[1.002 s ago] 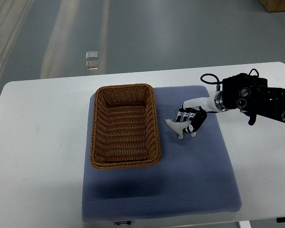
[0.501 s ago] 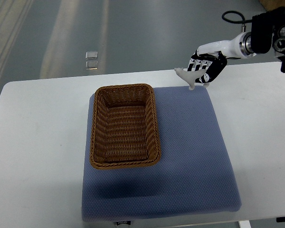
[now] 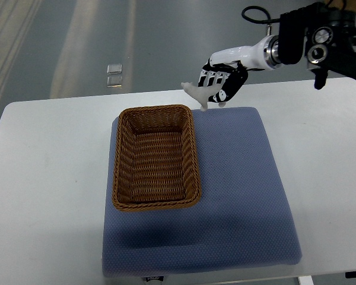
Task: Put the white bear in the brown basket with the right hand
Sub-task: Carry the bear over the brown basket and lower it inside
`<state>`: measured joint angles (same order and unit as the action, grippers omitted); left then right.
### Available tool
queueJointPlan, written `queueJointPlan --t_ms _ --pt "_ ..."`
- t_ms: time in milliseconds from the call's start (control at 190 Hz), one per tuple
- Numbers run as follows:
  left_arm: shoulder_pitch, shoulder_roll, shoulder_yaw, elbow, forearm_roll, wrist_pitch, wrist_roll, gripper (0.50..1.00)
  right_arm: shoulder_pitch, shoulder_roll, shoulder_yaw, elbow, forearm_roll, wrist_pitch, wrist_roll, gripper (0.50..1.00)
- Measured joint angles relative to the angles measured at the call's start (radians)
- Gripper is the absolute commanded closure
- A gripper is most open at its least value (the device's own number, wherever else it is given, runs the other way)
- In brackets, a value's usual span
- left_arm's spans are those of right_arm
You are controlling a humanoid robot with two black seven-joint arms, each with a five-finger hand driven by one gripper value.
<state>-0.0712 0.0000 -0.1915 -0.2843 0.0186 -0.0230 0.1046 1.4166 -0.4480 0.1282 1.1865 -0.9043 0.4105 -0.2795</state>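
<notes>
right hand [image 3: 221, 83] fingers curled, gripping white bear [image 3: 197, 95] | arm extended from right, raised | bear above brown basket's [image 3: 156, 157] far-right corner

The wicker basket [image 3: 156, 158] sits on the left half of the mat [image 3: 243, 196], which lies on the table [image 3: 47, 196]. The toy bear [image 3: 197, 95] hangs above the basket's far right corner, held in the right hand [image 3: 221, 83], whose arm reaches in from the right of the basket.
</notes>
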Motion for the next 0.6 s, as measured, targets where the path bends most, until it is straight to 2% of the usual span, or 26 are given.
queueJointPlan --t_ms 148,322,432,601 --pt "-0.002 0.000 0.000 0.000 0.000 0.000 0.000 0.500 -0.040 0.200 -0.012 -0.137 -0.005 -0.070 0.000 1.000" --pt "-0.002 0.000 0.000 0.000 0.000 0.000 0.000 0.500 -0.093 0.374 -0.036 -0.270 -0.019 -0.102 0.000 1.000" --pt "-0.002 0.000 0.000 0.002 -0.002 -0.001 0.000 0.500 -0.129 0.433 -0.042 -0.318 -0.028 -0.122 0.001 1.000" --pt "-0.002 0.000 0.000 0.002 -0.002 -0.001 0.000 0.500 -0.167 0.447 -0.042 -0.352 -0.038 -0.145 0.009 1.000"
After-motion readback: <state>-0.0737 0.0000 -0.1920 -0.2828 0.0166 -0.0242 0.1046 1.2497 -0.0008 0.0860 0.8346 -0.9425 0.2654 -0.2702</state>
